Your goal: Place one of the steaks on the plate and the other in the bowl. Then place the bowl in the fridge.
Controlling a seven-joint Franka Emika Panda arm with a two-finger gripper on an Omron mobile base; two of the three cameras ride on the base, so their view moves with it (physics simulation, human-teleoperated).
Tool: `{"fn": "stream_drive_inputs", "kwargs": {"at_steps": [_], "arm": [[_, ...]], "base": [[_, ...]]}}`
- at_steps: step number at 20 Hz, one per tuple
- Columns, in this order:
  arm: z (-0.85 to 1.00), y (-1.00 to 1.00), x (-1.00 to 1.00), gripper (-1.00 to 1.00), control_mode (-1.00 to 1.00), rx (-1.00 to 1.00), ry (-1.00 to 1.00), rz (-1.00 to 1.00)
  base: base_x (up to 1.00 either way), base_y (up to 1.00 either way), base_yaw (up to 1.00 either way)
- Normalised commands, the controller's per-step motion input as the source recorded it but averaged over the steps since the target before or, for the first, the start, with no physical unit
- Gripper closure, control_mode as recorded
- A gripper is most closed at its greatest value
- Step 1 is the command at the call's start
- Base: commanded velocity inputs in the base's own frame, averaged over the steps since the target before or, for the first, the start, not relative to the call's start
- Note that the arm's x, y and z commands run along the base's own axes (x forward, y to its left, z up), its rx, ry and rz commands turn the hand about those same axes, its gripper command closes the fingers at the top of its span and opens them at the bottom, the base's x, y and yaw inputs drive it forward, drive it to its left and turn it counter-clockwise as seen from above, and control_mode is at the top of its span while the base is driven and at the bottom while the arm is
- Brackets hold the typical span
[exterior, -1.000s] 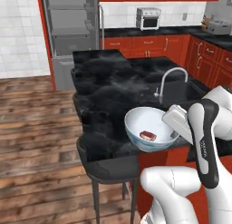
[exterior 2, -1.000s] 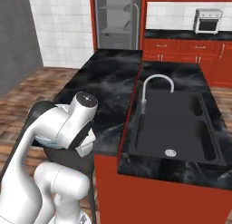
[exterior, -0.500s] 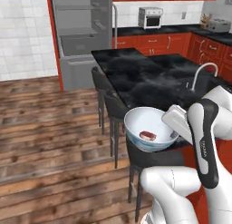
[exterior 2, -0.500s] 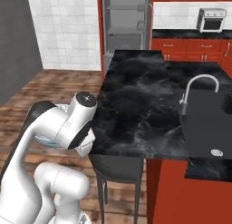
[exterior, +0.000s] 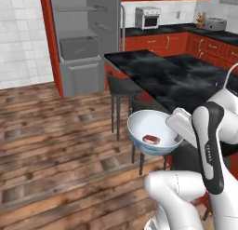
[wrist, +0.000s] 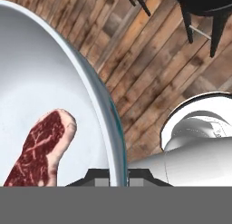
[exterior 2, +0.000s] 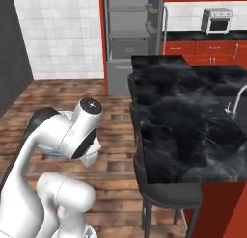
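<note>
From the left base camera I see the bowl (exterior: 153, 131) carried over the wooden floor (exterior: 56, 140), a steak (exterior: 151, 139) inside, the open fridge (exterior: 86, 38) beyond. On the right base camera, the fridge (exterior 2: 132, 34) stands past the island counter (exterior 2: 188, 121). At the hand camera, my gripper (wrist: 118, 174) clamps the bowl's rim (wrist: 115, 141), steak (wrist: 38, 148) within.

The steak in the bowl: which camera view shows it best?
The hand view: the steak lies large in the bowl, its marbling plain. The left base view shows it small but whole. In the right base view the arm hides most of the bowl, and I cannot make out the steak.
</note>
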Motion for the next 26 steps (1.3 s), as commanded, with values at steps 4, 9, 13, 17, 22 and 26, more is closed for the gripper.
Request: {"fn": "stream_drive_inputs", "kwargs": {"at_steps": [4, 9, 13, 17, 22, 26], "arm": [[0.0, 0.0, 0.0, 1.0, 1.0, 0.0, 0.0, 0.0], [0.0, 0.0, 0.0, 1.0, 1.0, 0.0, 0.0, 0.0], [0.0, 0.0, 0.0, 1.0, 1.0, 0.0, 0.0, 0.0], [0.0, 0.0, 0.0, 1.0, 1.0, 0.0, 0.0, 0.0], [0.0, 0.0, 0.0, 1.0, 1.0, 0.0, 0.0, 0.0], [0.0, 0.0, 0.0, 1.0, 1.0, 0.0, 0.0, 0.0]], "base": [[0.78, 1.0, -0.25], [0.97, 1.0, -0.27], [1.0, 1.0, -0.28], [1.0, 1.0, -0.31], [1.0, 1.0, -0.33], [1.0, 1.0, -0.35]]}}
